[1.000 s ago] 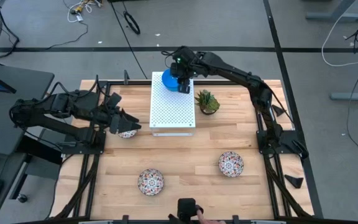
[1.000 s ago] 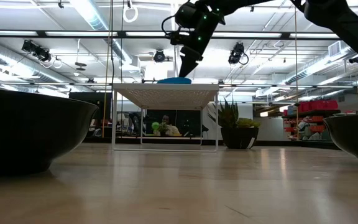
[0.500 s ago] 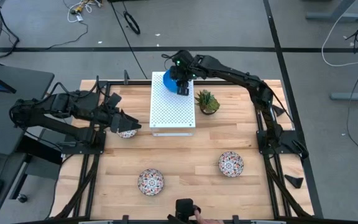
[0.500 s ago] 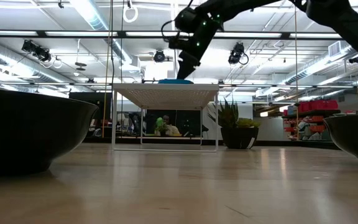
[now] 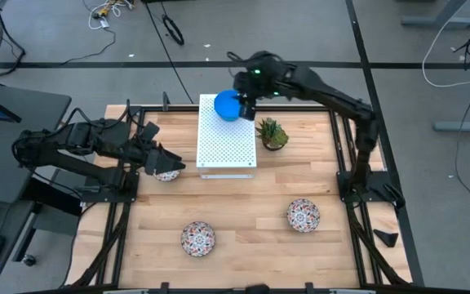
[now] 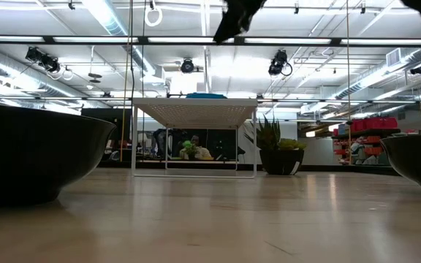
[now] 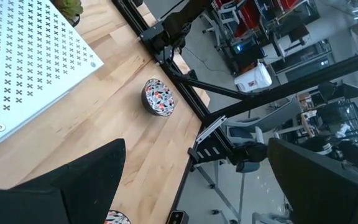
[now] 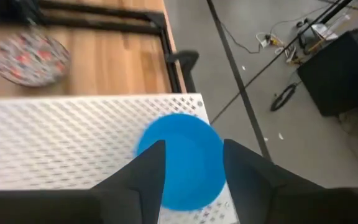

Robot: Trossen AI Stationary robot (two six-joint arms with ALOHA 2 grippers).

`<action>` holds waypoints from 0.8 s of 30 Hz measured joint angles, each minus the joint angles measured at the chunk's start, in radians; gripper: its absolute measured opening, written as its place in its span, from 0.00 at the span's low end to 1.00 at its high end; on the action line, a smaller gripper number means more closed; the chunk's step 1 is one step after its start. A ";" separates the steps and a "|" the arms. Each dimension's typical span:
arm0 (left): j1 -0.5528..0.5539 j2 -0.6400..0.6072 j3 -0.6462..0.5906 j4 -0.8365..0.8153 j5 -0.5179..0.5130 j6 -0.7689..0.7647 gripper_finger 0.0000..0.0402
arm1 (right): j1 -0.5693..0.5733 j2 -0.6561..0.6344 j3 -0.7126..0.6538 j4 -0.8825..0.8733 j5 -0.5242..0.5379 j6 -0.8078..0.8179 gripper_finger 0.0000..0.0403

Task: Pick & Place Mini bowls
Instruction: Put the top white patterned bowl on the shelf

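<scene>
1. Right end effector (image 5: 246,104): raised beside the far end of the white perforated box (image 5: 227,139), fingers apart, pinching nothing.
2. Blue mini bowl (image 5: 228,105): resting on the box top, far end.
3. Left end effector (image 5: 168,167): spread wide over a patterned mini bowl (image 5: 167,175) at the tabletop (image 5: 243,204) left edge.
4. Two patterned mini bowls (image 5: 197,238) (image 5: 303,216): on the near tabletop, well apart.

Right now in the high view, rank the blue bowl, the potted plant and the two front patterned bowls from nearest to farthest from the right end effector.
From the right end effector:
1. Blue bowl, just beside it on the white perforated box, at the back.
2. Potted plant, right of the box.
3. Patterned bowl front right.
4. Patterned bowl front left.
</scene>
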 joint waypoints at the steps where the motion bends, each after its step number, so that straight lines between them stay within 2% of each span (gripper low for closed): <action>1: 0.000 0.000 0.000 0.000 0.001 0.005 0.99 | 0.012 -0.025 0.000 -0.010 -0.001 0.025 0.40; 7: 0.000 0.000 0.000 -0.006 0.001 0.035 0.99 | 0.083 -0.155 0.000 -0.139 -0.003 0.156 0.40; 11: 0.000 0.000 0.000 -0.034 0.001 0.037 0.99 | 0.132 -0.212 0.000 -0.241 -0.004 0.299 0.40; 18: 0.000 0.000 0.000 -0.134 0.001 0.036 0.99 | 0.215 -0.236 0.000 -0.485 -0.088 0.510 0.40; 24: 0.000 0.002 0.000 -0.287 -0.035 0.029 0.99 | 0.288 -0.237 -0.018 -0.550 -0.109 0.624 0.40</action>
